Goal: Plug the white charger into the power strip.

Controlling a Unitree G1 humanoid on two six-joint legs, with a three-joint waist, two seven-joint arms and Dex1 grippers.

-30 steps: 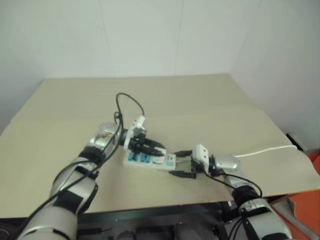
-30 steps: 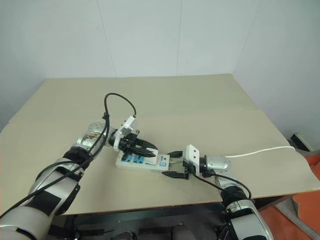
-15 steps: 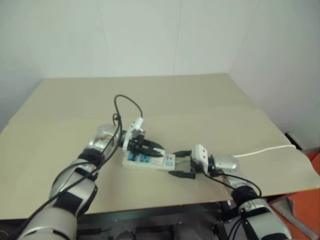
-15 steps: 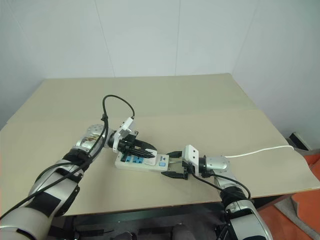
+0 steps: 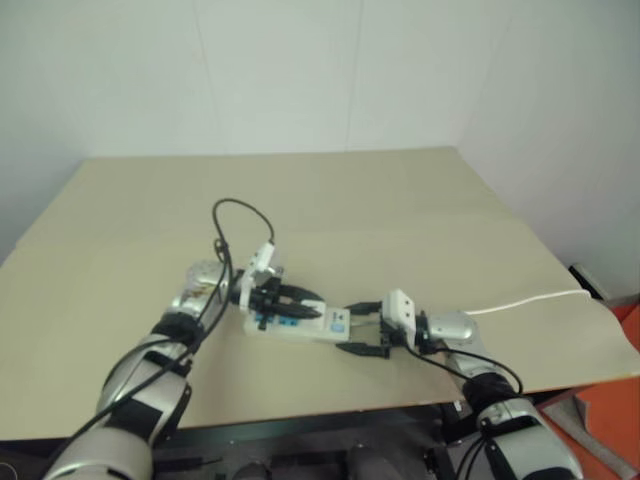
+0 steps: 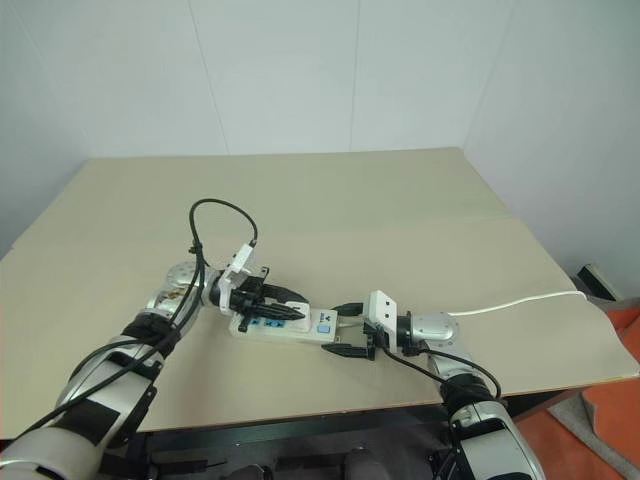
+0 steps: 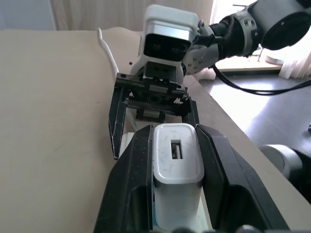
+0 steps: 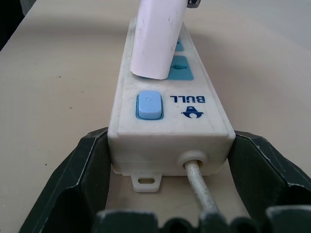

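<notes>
- We see a plain beige table [image 6: 400, 190] with no pattern, set against pale white walls [image 6: 300, 70].
- The power strip [image 8: 170, 124] is white, with light blue socket faces, a light blue switch button [image 8: 148, 106] and dark blue lettering [image 8: 187, 99] beside a small dark blue logo.
- Its cord [image 6: 520, 300] is white.
- The white charger [image 7: 177, 167] is plain glossy white with a small dark slot in its end.
- The left end effector [image 7: 176, 170] has black fingers [image 7: 133, 184].
- The right end effector [image 6: 345, 331] has black fingers [image 8: 77, 179] on a white boxy housing [image 7: 167, 34].
- Both arms are silver-grey with black bands and black cables [image 6: 215, 215].
</notes>
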